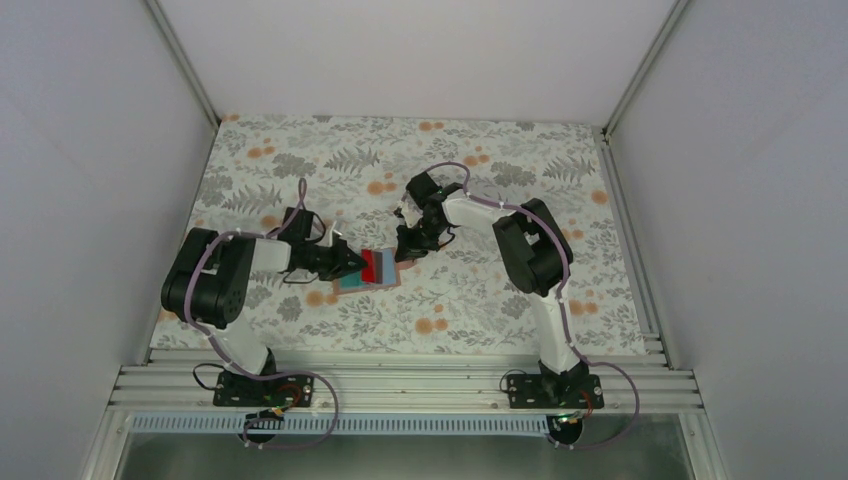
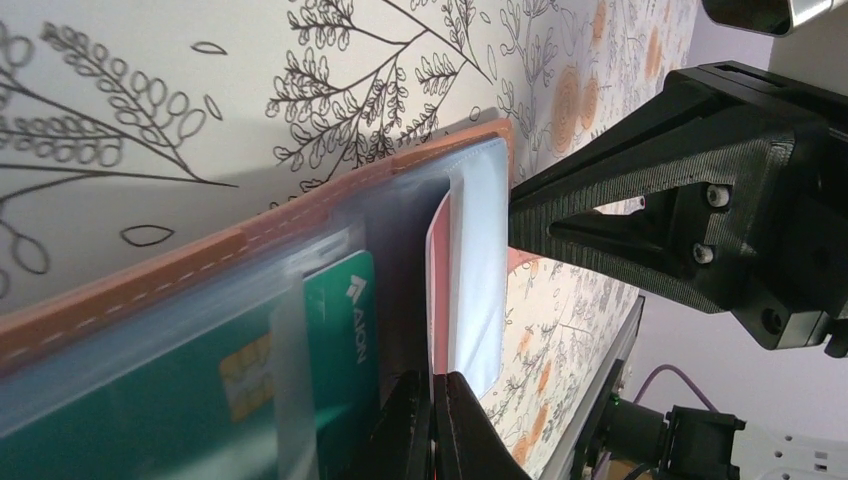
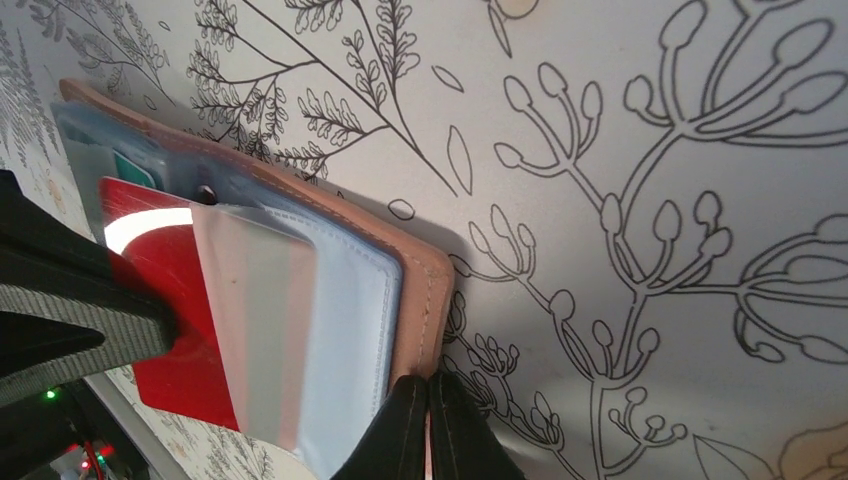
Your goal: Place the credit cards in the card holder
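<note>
The tan-brown card holder (image 1: 392,276) lies open on the floral table, its clear sleeves facing up. My left gripper (image 1: 352,262) is shut on the red card (image 3: 170,340), seen edge-on in the left wrist view (image 2: 437,270), and holds it partly inside a clear sleeve. My right gripper (image 1: 405,254) is shut on the holder's tan stitched edge (image 3: 425,300). A teal-green card (image 2: 330,350) sits in a sleeve beside the red one. The part of the red card (image 3: 255,330) under the sleeve looks pale pinkish. The other cards are hidden.
The floral cloth (image 1: 480,300) covers the table. White walls with metal posts (image 1: 630,80) close in the back and sides. An aluminium rail (image 1: 400,385) runs along the near edge. The two grippers sit close together over the holder.
</note>
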`<action>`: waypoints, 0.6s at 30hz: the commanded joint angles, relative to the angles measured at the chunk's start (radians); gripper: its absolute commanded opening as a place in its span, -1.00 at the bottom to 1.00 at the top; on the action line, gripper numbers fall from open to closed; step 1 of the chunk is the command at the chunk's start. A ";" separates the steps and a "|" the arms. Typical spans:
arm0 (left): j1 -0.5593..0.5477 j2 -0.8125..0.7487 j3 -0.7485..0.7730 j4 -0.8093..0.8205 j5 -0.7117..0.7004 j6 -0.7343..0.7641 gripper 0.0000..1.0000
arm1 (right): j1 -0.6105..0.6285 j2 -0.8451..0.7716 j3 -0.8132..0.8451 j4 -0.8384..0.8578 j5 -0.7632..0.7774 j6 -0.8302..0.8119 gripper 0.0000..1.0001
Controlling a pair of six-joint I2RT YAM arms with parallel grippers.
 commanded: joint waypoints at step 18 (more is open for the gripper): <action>-0.096 0.009 0.069 -0.160 -0.160 -0.027 -0.57 | 0.022 0.067 -0.052 -0.037 0.101 0.052 -0.91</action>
